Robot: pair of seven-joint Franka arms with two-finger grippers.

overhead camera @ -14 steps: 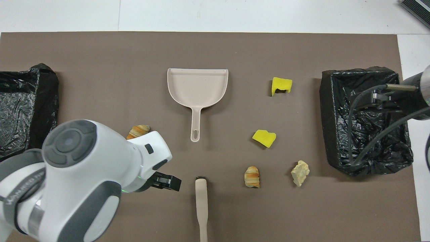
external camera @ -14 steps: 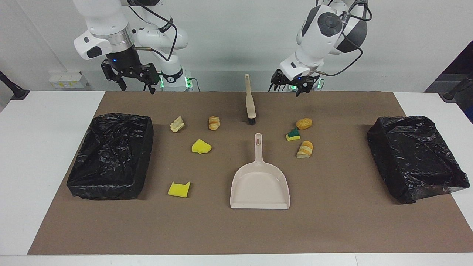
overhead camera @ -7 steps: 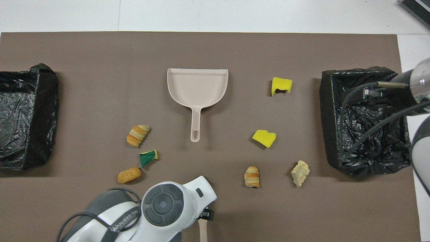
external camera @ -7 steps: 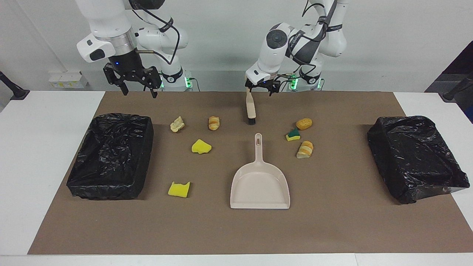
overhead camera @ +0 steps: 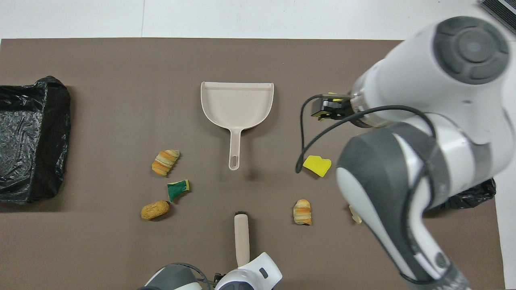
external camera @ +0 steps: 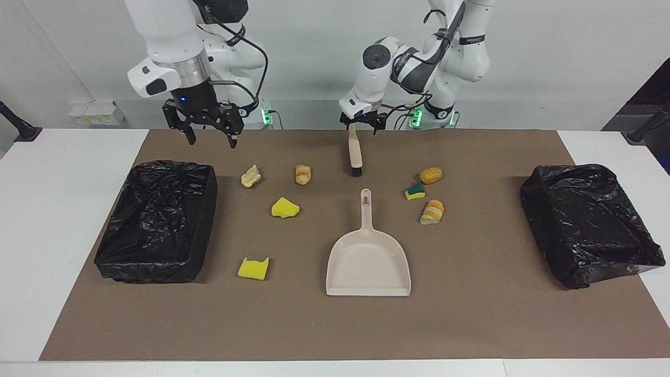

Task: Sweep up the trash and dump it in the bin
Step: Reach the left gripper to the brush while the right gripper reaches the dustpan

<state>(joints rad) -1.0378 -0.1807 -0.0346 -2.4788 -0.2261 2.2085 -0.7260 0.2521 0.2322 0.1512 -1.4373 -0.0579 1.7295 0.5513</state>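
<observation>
Gaping wide, left pincer [external camera: 363, 128] astride the brush [external camera: 355, 152] handle's tip; right pincer [external camera: 210, 137] likewise, empty.

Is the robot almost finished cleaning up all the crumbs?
Not yet; nothing is swept. All seven scraps, like the yellow sponge piece and the bread chunk, lie on the mat. The dustpan is empty. The left gripper, open, is at the brush handle. The right gripper hangs open above the mat. Sweeping and dumping into a bin remain.
</observation>
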